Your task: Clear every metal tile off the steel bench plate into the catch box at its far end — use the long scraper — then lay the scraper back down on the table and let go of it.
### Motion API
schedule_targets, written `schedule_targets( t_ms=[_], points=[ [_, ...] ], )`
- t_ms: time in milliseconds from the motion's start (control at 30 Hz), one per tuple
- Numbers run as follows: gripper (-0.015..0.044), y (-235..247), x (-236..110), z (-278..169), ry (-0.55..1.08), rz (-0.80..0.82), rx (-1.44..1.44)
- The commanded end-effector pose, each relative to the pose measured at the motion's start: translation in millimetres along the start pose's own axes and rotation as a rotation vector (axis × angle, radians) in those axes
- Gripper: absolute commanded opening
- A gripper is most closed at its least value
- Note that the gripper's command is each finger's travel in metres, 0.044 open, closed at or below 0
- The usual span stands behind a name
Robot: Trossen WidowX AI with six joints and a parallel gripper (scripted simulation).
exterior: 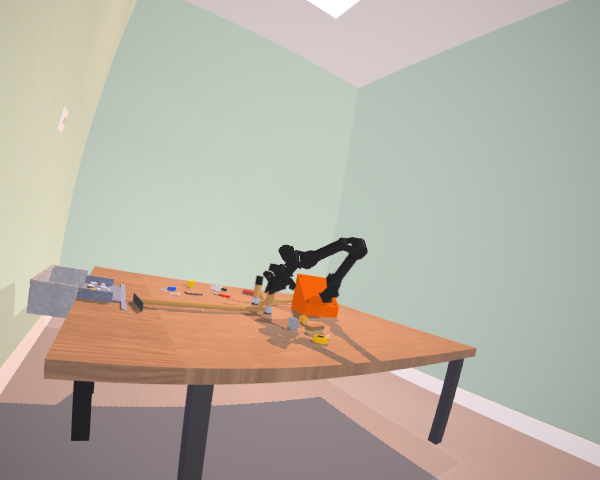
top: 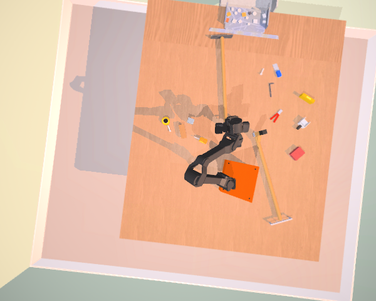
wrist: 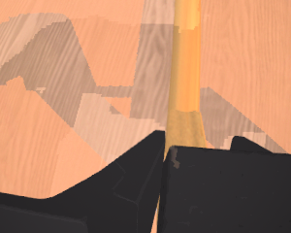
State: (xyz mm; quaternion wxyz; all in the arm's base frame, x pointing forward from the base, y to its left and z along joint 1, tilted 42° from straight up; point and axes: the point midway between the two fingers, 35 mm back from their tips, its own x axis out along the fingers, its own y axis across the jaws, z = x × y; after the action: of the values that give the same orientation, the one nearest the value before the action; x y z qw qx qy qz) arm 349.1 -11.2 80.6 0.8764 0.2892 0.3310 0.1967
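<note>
The long scraper has an orange handle (top: 223,71) (exterior: 202,305) (wrist: 187,39) that lies on the wooden table. Its dark blade (top: 220,36) (exterior: 137,302) rests just in front of the steel bench plate (top: 261,27) (exterior: 111,295). Several white and orange metal tiles (top: 238,14) (exterior: 96,283) lie on the plate. The grey catch box (exterior: 52,297) stands beyond the plate at the table's far edge. My gripper (top: 229,119) (exterior: 270,289) (wrist: 198,144) is low at the near end of the handle and shut on it.
A second long-handled tool (top: 268,181) with a wire-frame head (top: 277,220) lies right of the orange arm base (top: 244,182) (exterior: 310,297). Pliers (top: 276,115), a hex key (top: 271,89), a red block (top: 296,153) and a yellow tape roll (top: 165,120) lie scattered beside the handle.
</note>
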Motion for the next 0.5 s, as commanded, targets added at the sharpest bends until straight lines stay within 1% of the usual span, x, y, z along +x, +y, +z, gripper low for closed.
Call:
schedule_targets(
  t_ms=[0,67,100,467],
  points=[
    [0.0059,0.3,-0.2,0.1,0.0,0.001,-0.002],
    [0.0006,0.2,-0.4,0.3,0.0,0.001,-0.001],
    [0.0,0.2,-0.6,0.4,0.0,0.001,-0.001],
    [0.0,-6.8,-1.6,1.5,0.0,-0.007,0.009]
  ],
)
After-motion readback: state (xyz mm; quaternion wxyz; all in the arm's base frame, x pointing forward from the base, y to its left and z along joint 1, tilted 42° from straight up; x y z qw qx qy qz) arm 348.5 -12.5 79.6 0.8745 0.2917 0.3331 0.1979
